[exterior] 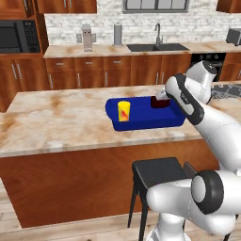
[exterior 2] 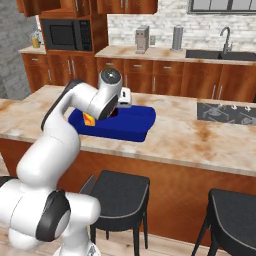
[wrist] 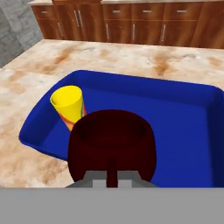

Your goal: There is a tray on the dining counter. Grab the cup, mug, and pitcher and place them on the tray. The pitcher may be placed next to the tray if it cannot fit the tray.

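The blue tray (exterior: 155, 120) (exterior 2: 135, 125) (wrist: 188, 118) lies on the dining counter (exterior: 56, 122). The yellow cup (exterior: 123, 111) (wrist: 69, 106) stands upright in the tray's left part; the arm half hides the cup (exterior 2: 89, 119) in the right base view. My gripper (wrist: 112, 174) (exterior: 163, 95) is shut on the handle of the dark maroon mug (exterior: 159, 102) (wrist: 113, 140), holding it upright over the tray beside the cup. I cannot tell whether the mug touches the tray floor. A clear vessel with yellow contents, apparently the pitcher (exterior 2: 35, 39), stands on the far back counter left of the microwave.
Dark stools (exterior: 157, 172) (exterior 2: 120, 190) stand against the counter's front, with another stool (exterior 2: 232, 215) to the right. A cooktop (exterior 2: 225, 112) is set in the counter right of the tray. The back counter holds a sink (exterior: 157, 47).
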